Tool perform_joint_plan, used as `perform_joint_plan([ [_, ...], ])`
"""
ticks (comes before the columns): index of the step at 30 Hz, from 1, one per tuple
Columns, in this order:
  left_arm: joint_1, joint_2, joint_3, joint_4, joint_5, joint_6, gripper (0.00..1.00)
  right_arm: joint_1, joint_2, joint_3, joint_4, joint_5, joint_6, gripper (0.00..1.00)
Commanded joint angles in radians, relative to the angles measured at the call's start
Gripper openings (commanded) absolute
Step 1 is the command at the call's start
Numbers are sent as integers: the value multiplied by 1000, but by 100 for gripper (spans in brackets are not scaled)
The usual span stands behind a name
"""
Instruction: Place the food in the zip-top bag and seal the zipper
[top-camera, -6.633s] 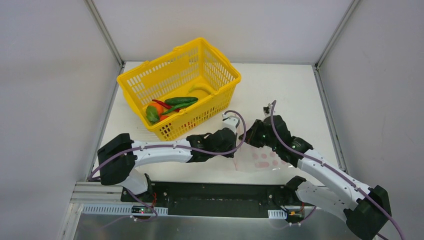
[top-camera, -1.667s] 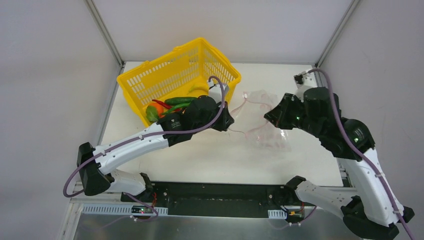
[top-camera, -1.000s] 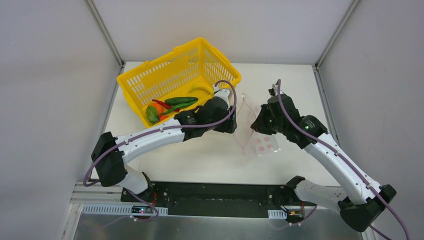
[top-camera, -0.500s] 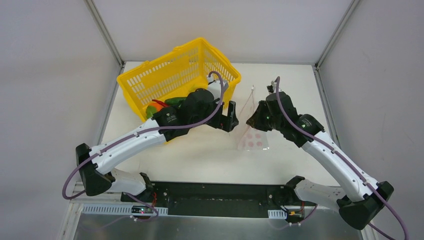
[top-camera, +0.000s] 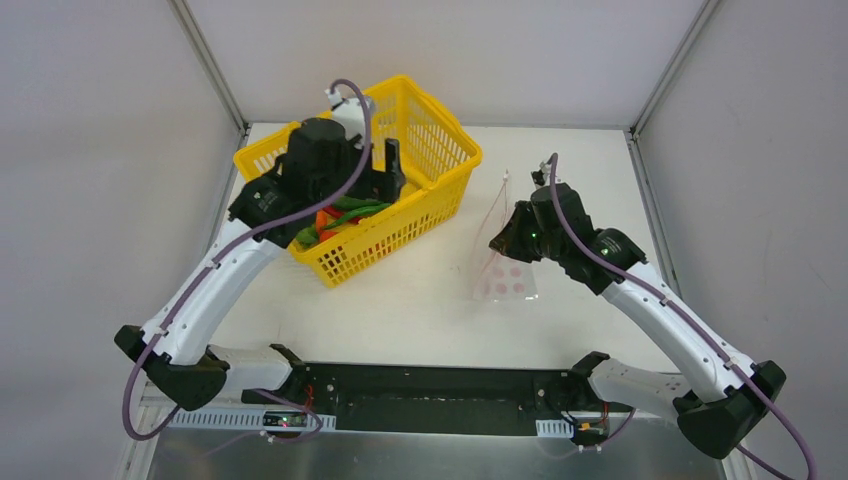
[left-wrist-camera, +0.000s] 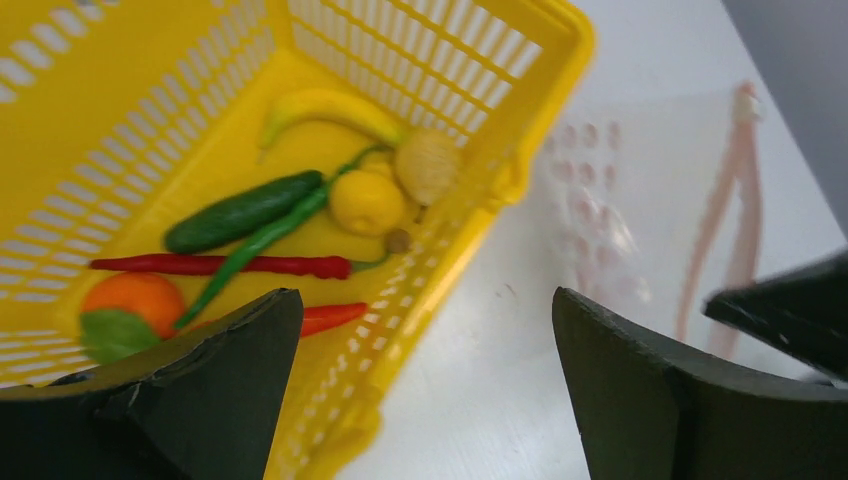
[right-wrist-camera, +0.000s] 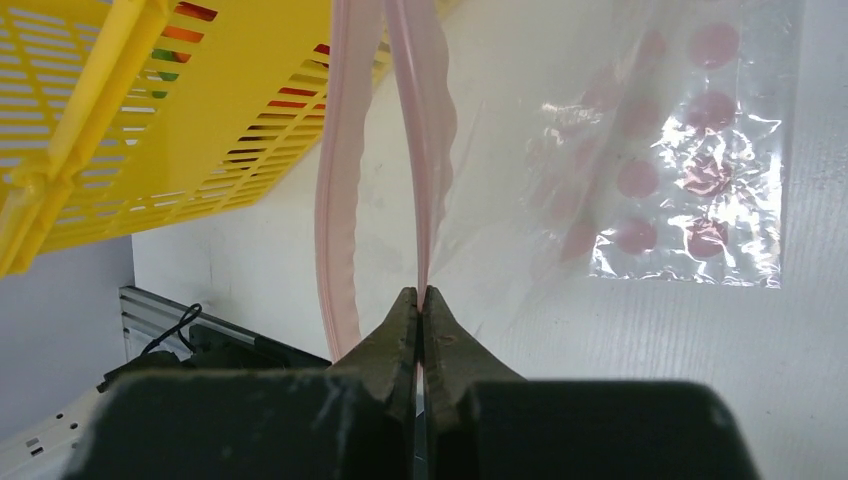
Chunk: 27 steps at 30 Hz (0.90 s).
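The food lies in the yellow basket (left-wrist-camera: 470, 60): a banana (left-wrist-camera: 330, 105), a lemon (left-wrist-camera: 368, 200), long green peppers (left-wrist-camera: 243, 210), a red chili (left-wrist-camera: 220, 265) and an orange fruit (left-wrist-camera: 135, 297). My left gripper (left-wrist-camera: 425, 300) hangs open and empty over the basket's right wall (top-camera: 430, 105). To the right, my right gripper (right-wrist-camera: 420, 295) is shut on one lip of the pink zipper (right-wrist-camera: 415, 130). The other lip bows away, leaving the mouth parted. The clear dotted zip-top bag (top-camera: 505, 275) hangs from that grip (top-camera: 503, 240), and its bottom rests on the table.
The basket (top-camera: 270, 160) stands at the table's back left, close to the left wall post. Grey walls close in the table on the left, back and right. A metal rail with both arm bases runs along the near edge.
My left gripper let go of the bag's lip, opened wide and swung up and left to above the basket. The right gripper stayed shut on the zipper, and the bag rose a little.
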<state>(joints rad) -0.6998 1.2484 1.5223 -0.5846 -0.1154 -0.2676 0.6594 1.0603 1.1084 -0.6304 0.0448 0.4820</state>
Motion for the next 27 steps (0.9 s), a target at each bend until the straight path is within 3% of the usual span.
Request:
perform_joint_plan([
  [1, 179, 49, 114, -133, 58, 180, 99, -3, -29, -9, 35, -18, -4, 0],
  [9, 499, 300, 283, -382, 567, 489, 99, -3, -51, -37, 64, -53, -6, 0],
  [11, 540, 382, 341, -477, 639, 566, 99, -2, -48, -36, 65, -78, -8, 0],
  [13, 563, 461, 385, -529, 624, 596, 98, -2, -49, -42, 72, -87, -9, 0],
  [18, 566, 611, 467, -645, 620, 579, 94, -2, -52, -58, 75, -95, -20, 0],
  [27, 393, 577, 297, -592, 628, 549, 95, -2, -66, -80, 88, -95, -23, 0],
])
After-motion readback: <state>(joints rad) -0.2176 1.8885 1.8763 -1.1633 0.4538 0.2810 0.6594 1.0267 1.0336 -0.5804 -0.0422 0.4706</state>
